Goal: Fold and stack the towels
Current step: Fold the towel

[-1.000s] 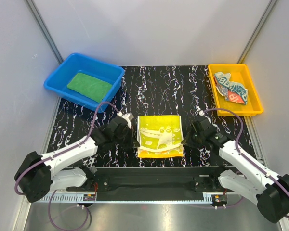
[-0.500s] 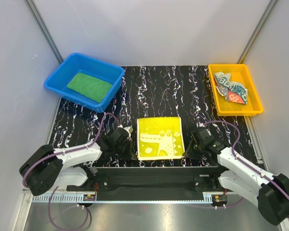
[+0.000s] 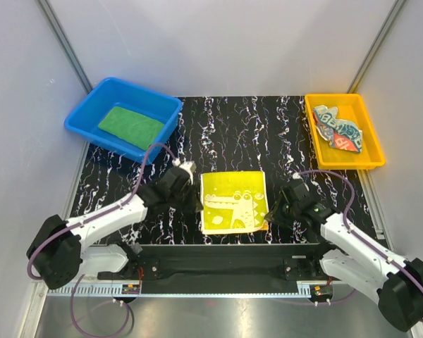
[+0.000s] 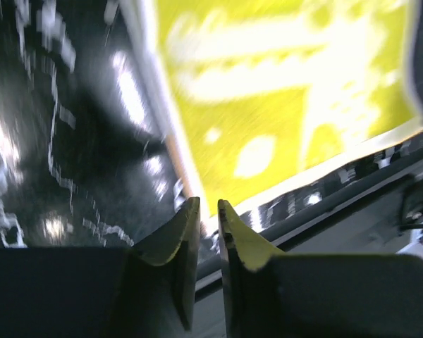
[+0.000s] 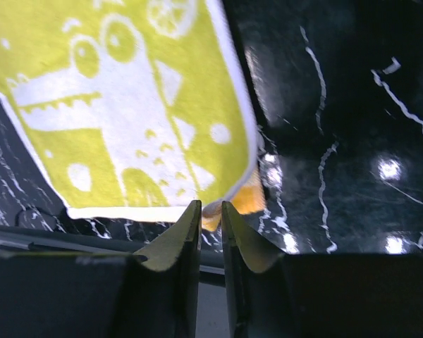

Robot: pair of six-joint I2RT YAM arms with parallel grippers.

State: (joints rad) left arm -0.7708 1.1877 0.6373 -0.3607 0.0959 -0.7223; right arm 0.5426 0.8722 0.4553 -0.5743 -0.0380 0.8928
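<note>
I had my left fingers (image 3: 196, 205) low over the table (image 3: 218, 130), just beside the left edge of the yellow towel (image 3: 233, 203). They stood only narrowly apart, with nothing between them. From my left wrist the towel's (image 4: 268, 91) near left corner lay just ahead of the tips, though that view was blurred and I could not tell whether the tips touched the cloth.

My right fingers (image 3: 271, 211) sat at the opposite side, by the near right corner of the same towel, and were also parted by a thin gap. From my right wrist the towel (image 5: 120, 120) showed its pale crocodile print clearly. An orange bit of cloth showed from under the corner, right at my fingertips. I could not tell whether that corner was still pinched or merely lying against them.

The yellow towel lay flat on the black marbled table, midway between my two arms and close to the near edge.

The green towel (image 3: 130, 127) rested inside the blue bin (image 3: 137, 84) at the far left. The striped towel (image 3: 337, 128) lay bunched in the orange tray (image 3: 311, 134) at the far right, well apart from both sets of fingers.
</note>
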